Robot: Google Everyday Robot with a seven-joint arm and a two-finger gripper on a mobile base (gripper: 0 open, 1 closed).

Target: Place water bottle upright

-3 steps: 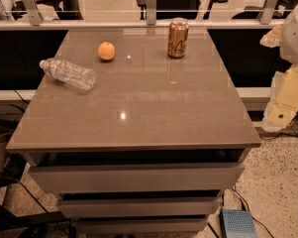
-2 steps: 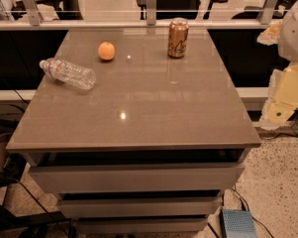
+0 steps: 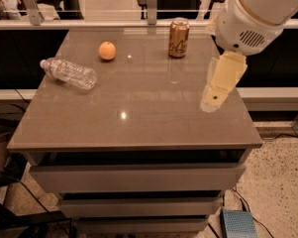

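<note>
The water bottle (image 3: pixel 69 73) is clear ribbed plastic and lies on its side at the table's left, its white cap pointing to the far left. My gripper (image 3: pixel 216 89) is cream-coloured and hangs below the white arm housing (image 3: pixel 250 16) over the table's right side. It is well to the right of the bottle and touches nothing I can see.
A copper-coloured drink can (image 3: pixel 178 37) stands upright at the back centre-right, just left of the arm. An orange (image 3: pixel 107 50) sits at the back left, near the bottle. The grey table (image 3: pixel 138 128) has drawers below. A rail runs behind it.
The arm has swung in from the right edge of the view and now hangs over the table's right side. The bottle, orange and can have not moved.
</note>
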